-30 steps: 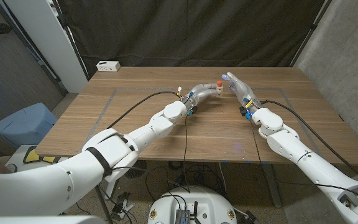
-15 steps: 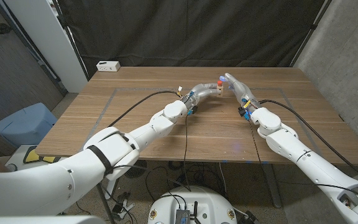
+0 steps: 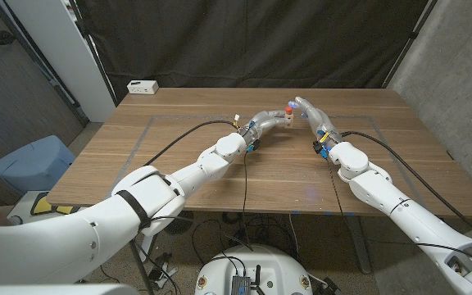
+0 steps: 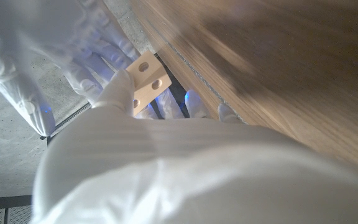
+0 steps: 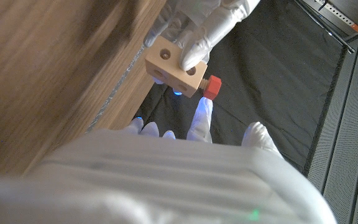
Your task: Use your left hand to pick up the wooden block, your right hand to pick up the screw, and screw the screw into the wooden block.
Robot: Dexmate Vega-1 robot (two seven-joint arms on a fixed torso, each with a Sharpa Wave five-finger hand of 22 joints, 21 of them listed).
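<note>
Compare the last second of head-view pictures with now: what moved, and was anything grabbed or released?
The right hand edged slightly toward the robot's left, still open, a little nearer the red screw. Nothing was taken or let go. The left hand keeps holding the wooden block with the screw in it, raised over the table.

A wooden table (image 3: pixel 179 168) with grey tape lines (image 3: pixel 150 123) marking a rectangle on its top stands before a black curtain (image 3: pixel 252 41), with a small white box (image 3: pixel 142 86) at its far left corner and a blue bin (image 3: pixel 31 164) on the floor to its left.
</note>
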